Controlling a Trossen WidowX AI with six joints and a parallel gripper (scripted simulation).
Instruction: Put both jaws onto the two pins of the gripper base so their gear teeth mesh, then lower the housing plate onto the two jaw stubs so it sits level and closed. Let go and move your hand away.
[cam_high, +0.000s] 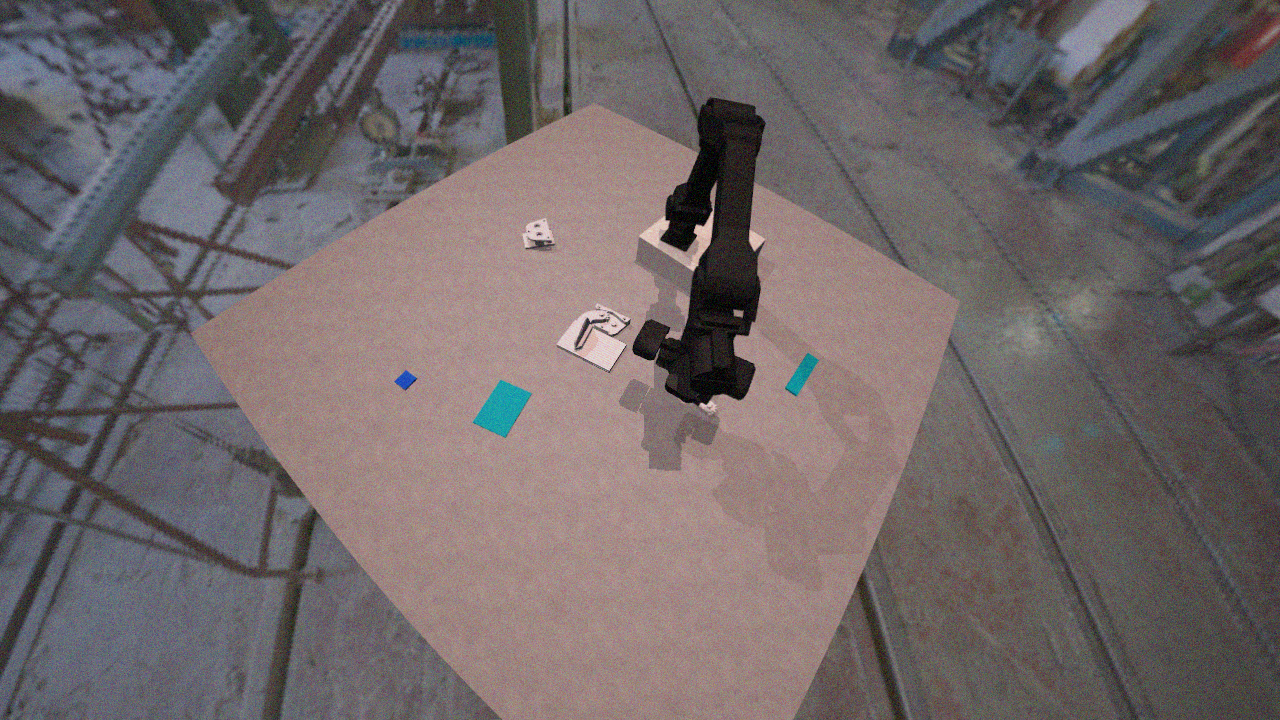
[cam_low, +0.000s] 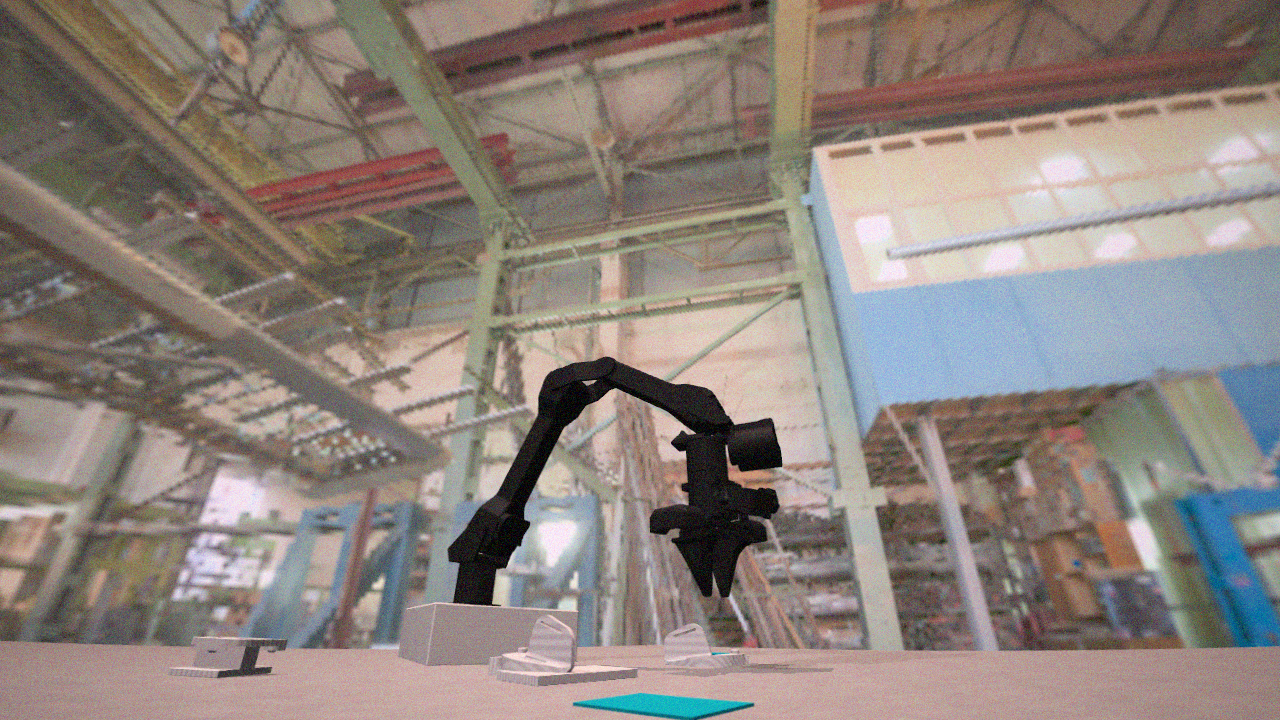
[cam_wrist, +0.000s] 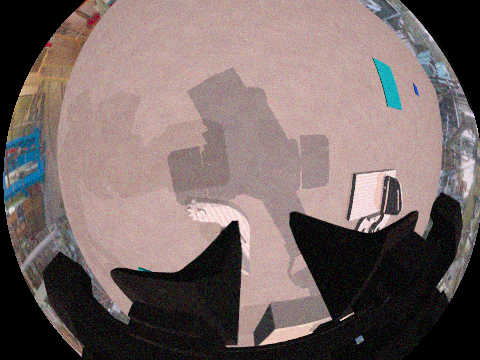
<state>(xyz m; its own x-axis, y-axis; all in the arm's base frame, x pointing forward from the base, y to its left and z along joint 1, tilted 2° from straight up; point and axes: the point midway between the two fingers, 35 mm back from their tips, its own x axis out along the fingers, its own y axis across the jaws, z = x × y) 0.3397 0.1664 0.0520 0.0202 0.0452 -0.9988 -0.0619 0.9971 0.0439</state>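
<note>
My gripper (cam_low: 716, 592) (cam_wrist: 264, 222) is partly open and empty, pointing down above the loose white jaw (cam_high: 707, 408) (cam_low: 687, 646) (cam_wrist: 220, 212). That jaw lies on the table, its toothed end showing; the arm hides most of it in the top view. The white gripper base (cam_high: 601, 352) (cam_low: 599, 673) (cam_wrist: 364, 195) lies to one side, a flat plate bearing another jaw (cam_high: 584, 333) (cam_low: 552, 646) (cam_wrist: 393, 195). Whether that jaw is fully seated on its pin is too small to tell. The white housing plate (cam_high: 538, 234) (cam_low: 223, 658) lies apart on the table, beyond the base.
A large teal patch (cam_high: 502, 409) (cam_low: 662, 704) (cam_wrist: 387, 82), a narrow teal patch (cam_high: 802, 374) and a small blue square (cam_high: 405, 379) (cam_wrist: 416, 90) lie on the table. The arm stands on a white block (cam_high: 662, 257) (cam_low: 483, 635) (cam_wrist: 295, 317).
</note>
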